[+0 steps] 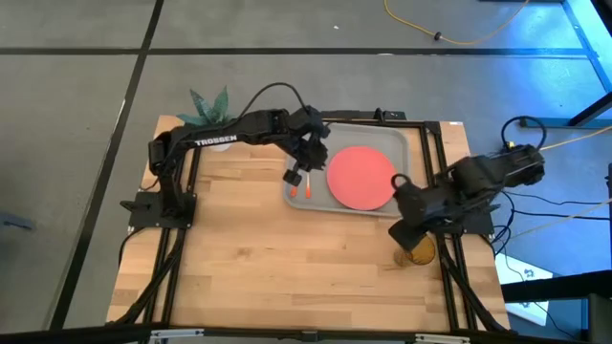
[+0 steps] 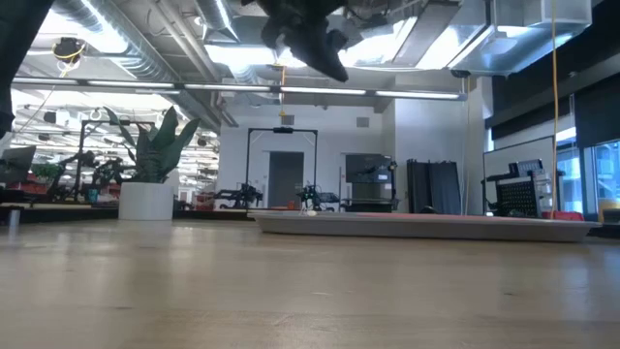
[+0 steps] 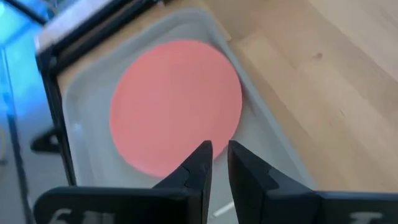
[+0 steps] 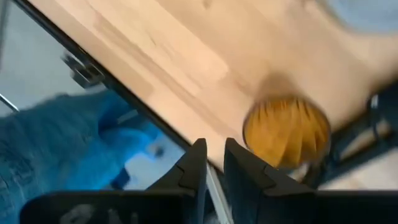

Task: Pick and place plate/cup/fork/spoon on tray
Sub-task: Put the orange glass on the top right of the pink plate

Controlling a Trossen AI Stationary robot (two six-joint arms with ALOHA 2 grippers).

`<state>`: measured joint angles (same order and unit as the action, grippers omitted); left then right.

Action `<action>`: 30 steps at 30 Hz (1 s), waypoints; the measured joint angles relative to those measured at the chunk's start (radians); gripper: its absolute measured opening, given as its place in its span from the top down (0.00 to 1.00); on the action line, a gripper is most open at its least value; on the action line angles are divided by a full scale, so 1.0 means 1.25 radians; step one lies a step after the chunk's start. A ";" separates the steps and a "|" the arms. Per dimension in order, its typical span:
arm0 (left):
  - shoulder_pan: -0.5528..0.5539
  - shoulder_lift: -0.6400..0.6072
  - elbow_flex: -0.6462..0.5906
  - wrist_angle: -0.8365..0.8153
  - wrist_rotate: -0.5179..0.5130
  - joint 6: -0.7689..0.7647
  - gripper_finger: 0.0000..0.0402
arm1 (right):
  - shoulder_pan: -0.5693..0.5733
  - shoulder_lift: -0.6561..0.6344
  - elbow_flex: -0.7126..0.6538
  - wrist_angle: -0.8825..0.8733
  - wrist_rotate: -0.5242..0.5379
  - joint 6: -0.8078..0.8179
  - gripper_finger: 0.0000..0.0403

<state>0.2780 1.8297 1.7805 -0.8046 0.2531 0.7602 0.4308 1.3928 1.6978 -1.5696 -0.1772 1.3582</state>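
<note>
The coral-red plate (image 1: 360, 178) lies flat in the grey tray (image 1: 406, 143) at the table's far middle; it also shows in the left wrist view (image 3: 176, 106). Two orange-handled utensils (image 1: 295, 179) (image 1: 310, 187) lie at the tray's left end; I cannot tell fork from spoon. My left gripper (image 1: 309, 159) hovers well above that end, fingers part open and empty (image 3: 219, 163). The amber cup (image 1: 419, 252) stands upright on the table near the right edge. My right gripper (image 1: 405, 235) is above and just beside the cup (image 4: 286, 132), fingers part open.
A white pot with a green plant (image 1: 206, 105) stands at the table's far left corner and also shows in the low view (image 2: 145, 199). Black frame rails (image 1: 172, 205) run along both sides of the table. Bare wood (image 1: 287, 258) fills the near half.
</note>
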 joint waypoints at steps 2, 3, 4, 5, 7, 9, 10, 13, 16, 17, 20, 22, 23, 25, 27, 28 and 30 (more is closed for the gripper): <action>-0.013 0.000 0.000 0.011 0.000 0.028 0.89 | 0.019 -0.001 0.029 0.000 0.058 -0.002 0.86; -0.019 0.000 0.000 0.016 0.000 0.038 0.89 | 0.028 -0.001 0.039 0.000 0.075 -0.006 0.86; -0.025 0.000 0.000 0.019 0.000 0.046 0.89 | 0.038 0.000 0.045 0.000 0.082 -0.008 0.86; -0.031 0.000 0.000 0.022 0.000 0.049 0.89 | 0.048 0.000 0.047 0.000 0.083 -0.008 0.86; -0.040 0.000 0.000 0.031 0.001 0.049 0.89 | 0.070 -0.002 0.047 0.000 0.082 -0.007 0.86; -0.047 0.000 0.000 0.041 0.001 0.049 0.89 | 0.091 -0.003 0.039 -0.001 0.082 -0.007 0.86; -0.049 0.000 0.000 0.046 0.001 0.049 0.89 | 0.100 -0.003 0.035 -0.003 0.080 -0.007 0.86; -0.052 0.000 0.000 0.063 -0.004 0.026 0.89 | 0.110 0.001 0.024 -0.002 0.072 -0.021 0.86; -0.053 0.000 0.000 0.079 -0.004 -0.012 0.89 | 0.104 0.001 0.023 -0.002 0.047 -0.044 0.86; -0.053 0.000 0.000 0.082 -0.004 -0.020 0.89 | 0.099 0.001 0.023 -0.002 0.045 -0.045 0.86; -0.053 0.000 0.000 0.085 -0.005 -0.039 0.89 | 0.085 0.001 0.023 -0.002 0.046 -0.047 0.84; -0.052 0.000 0.000 0.085 -0.005 -0.041 0.89 | 0.078 0.001 0.023 -0.002 0.060 -0.050 0.82; -0.053 0.000 0.000 0.085 -0.005 -0.041 0.89 | 0.074 0.001 0.023 -0.001 0.062 -0.051 0.81; -0.052 0.000 0.000 0.085 -0.005 -0.042 0.89 | 0.065 -0.001 0.016 0.000 0.062 -0.056 0.80; -0.052 0.000 0.000 0.085 -0.005 -0.041 0.89 | 0.061 -0.010 -0.011 0.002 0.063 -0.063 0.79; -0.052 0.000 0.000 0.085 -0.005 -0.041 0.89 | 0.059 -0.016 -0.033 0.001 0.064 -0.065 0.79; -0.052 0.000 0.000 0.085 -0.005 -0.041 0.89 | 0.057 -0.033 -0.093 0.001 0.054 -0.089 0.79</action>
<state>0.2127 1.8297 1.7805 -0.6983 0.2474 0.7085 0.5018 1.3513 1.5814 -1.5689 -0.1100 1.2467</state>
